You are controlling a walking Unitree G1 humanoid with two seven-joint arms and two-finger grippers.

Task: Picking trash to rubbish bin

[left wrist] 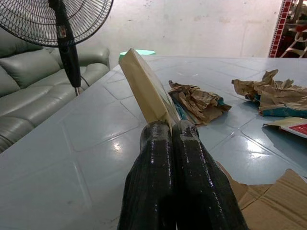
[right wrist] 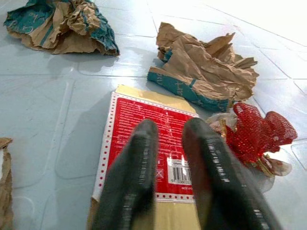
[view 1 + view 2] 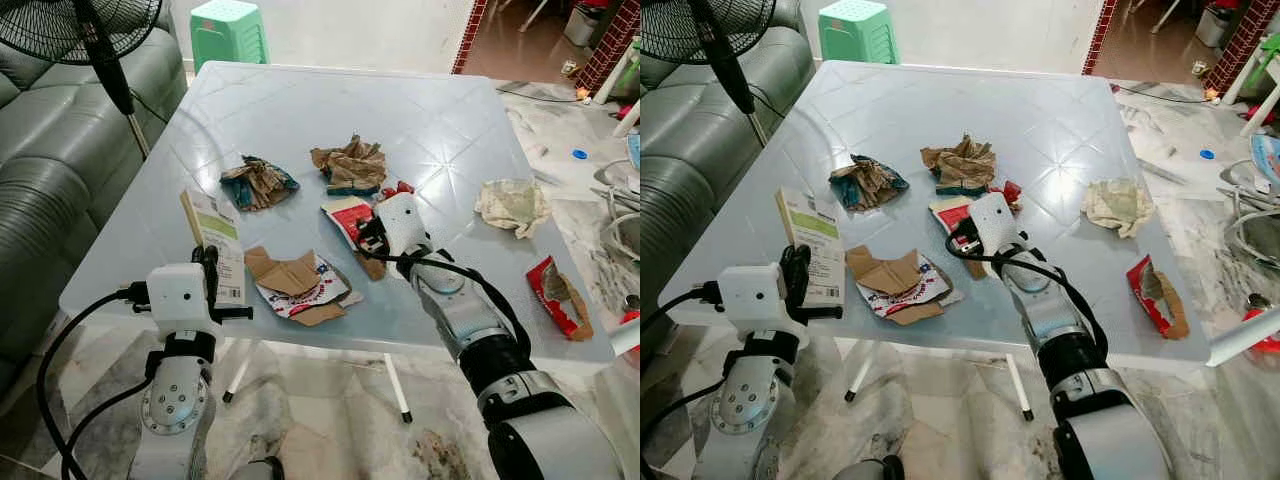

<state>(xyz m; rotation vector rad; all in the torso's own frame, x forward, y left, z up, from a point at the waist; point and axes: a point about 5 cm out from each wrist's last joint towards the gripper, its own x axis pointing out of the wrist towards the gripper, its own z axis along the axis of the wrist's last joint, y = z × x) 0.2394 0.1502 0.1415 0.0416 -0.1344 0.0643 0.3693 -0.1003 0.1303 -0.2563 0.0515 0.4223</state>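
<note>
1. Two pieces of trash are in play on the pale tabletop [image 3: 300, 120]: a flat green-and-white carton [image 3: 215, 235], tilted up at the near left edge, and a red-and-white packet [image 2: 148, 143] near the middle.
2. The left gripper [image 1: 170, 143] is clamped on the carton's edge; the right gripper [image 2: 168, 139] hovers over the packet, fingers narrowly parted, holding nothing.
3. Crumpled brown paper [image 3: 350, 165], torn cardboard [image 3: 290, 275] and red mesh [image 2: 256, 132] lie close by.
4. Risk: the flat packet may slide instead of lifting, and the carton's thin edge could slip.
</note>
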